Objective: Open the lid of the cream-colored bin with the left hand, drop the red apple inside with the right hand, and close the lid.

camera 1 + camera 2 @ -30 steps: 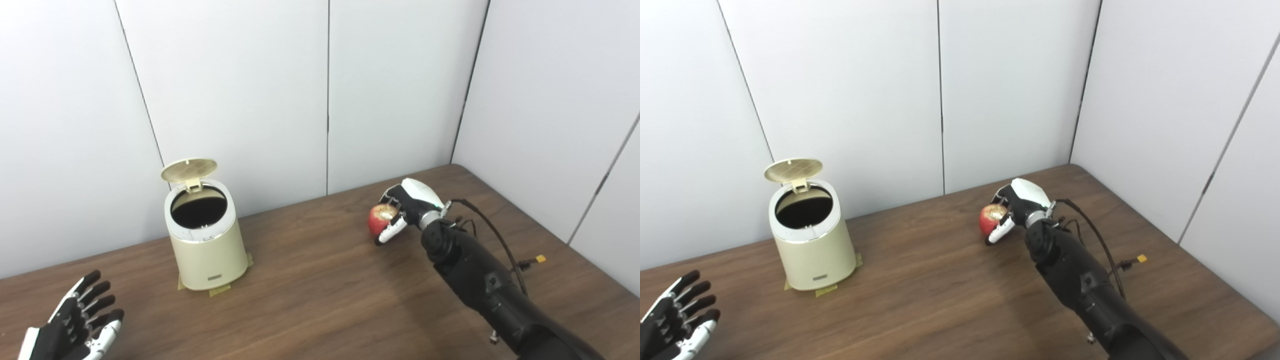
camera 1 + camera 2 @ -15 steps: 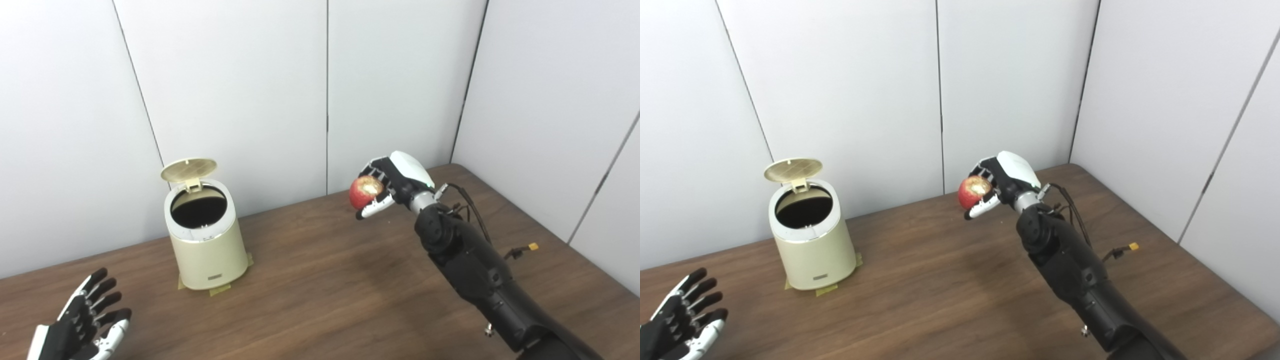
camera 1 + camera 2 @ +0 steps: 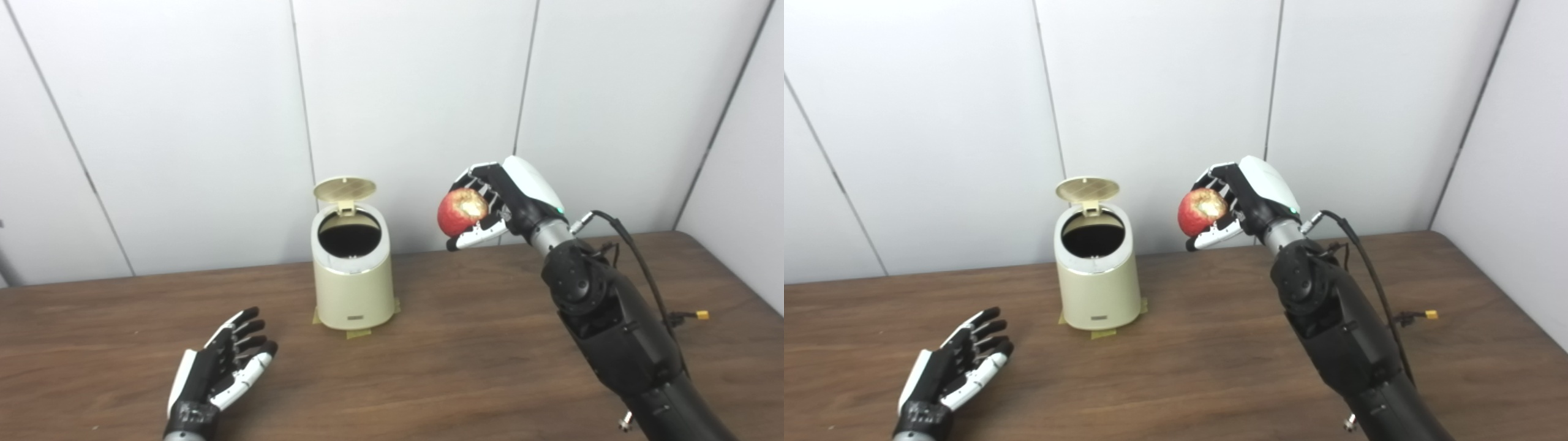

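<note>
The cream-colored bin (image 3: 353, 291) stands upright on the brown table, taped down at its base. Its round lid (image 3: 345, 189) is flipped up at the back, showing the dark inside. My right hand (image 3: 502, 202) is shut on the red apple (image 3: 459, 212), held in the air to the right of the bin and above its rim level. My left hand (image 3: 223, 364) rests low over the table in front and to the left of the bin, palm facing right, fingers apart, holding nothing.
White wall panels (image 3: 416, 110) rise right behind the bin. The wooden table (image 3: 465, 367) runs to a right edge near the wall. A cable with a yellow plug (image 3: 701, 315) hangs off my right forearm.
The camera has swung left, so the whole scene shifted right. My right hand has lifted the apple off the table and carried it up and toward the bin. The left hand stays open.
</note>
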`<action>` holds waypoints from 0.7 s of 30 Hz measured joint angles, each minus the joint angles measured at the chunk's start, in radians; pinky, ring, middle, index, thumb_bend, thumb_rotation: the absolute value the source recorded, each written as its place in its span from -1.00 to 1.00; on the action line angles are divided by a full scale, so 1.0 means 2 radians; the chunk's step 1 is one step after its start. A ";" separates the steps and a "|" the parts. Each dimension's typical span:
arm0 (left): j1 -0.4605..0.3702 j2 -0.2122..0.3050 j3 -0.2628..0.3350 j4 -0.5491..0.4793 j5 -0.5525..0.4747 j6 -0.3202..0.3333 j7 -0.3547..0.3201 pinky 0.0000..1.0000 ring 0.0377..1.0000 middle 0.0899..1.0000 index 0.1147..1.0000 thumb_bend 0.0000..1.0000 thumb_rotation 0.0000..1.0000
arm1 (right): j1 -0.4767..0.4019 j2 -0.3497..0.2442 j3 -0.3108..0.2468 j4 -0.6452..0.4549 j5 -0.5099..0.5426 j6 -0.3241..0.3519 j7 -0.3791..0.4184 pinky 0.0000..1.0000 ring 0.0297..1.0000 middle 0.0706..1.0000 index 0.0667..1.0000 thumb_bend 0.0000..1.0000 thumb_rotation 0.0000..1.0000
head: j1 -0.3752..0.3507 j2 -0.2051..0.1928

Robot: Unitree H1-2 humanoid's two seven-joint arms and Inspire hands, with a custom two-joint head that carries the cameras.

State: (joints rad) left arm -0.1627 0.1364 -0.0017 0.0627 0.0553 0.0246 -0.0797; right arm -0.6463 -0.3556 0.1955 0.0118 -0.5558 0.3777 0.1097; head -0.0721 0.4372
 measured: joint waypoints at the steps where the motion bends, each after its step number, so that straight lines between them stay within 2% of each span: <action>1: 0.000 -0.003 -0.002 0.003 0.001 -0.003 0.002 0.37 0.56 0.65 0.73 0.21 -0.25 | -0.002 0.006 0.000 0.000 0.002 0.000 0.000 -0.46 -0.34 -0.16 0.05 0.01 -1.00 | 0.006 -0.001; 8: -0.010 -0.012 -0.012 0.021 0.020 -0.022 0.013 0.37 0.56 0.64 0.72 0.23 -0.17 | -0.020 0.043 0.003 0.016 0.009 -0.004 0.000 -0.50 -0.34 -0.16 0.05 0.01 -1.00 | 0.014 -0.007; 12: -0.011 -0.013 -0.012 0.024 0.020 -0.025 0.014 0.41 0.56 0.64 0.72 0.21 -0.20 | -0.027 0.058 0.012 0.030 0.006 -0.015 -0.003 -0.49 -0.33 -0.14 0.06 0.01 -1.00 | 0.017 -0.007; 21: -0.015 -0.017 -0.013 0.024 0.020 -0.025 0.015 0.40 0.58 0.66 0.73 0.19 -0.24 | -0.046 0.087 0.020 0.066 -0.010 -0.016 -0.009 -0.55 -0.36 -0.17 0.05 0.01 -1.00 | 0.021 -0.006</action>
State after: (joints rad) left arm -0.1929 0.1021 -0.0278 0.1112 0.0947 -0.0262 -0.0492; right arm -0.7383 -0.1807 0.2364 0.1435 -0.5755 0.3459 0.0919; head -0.0307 0.4249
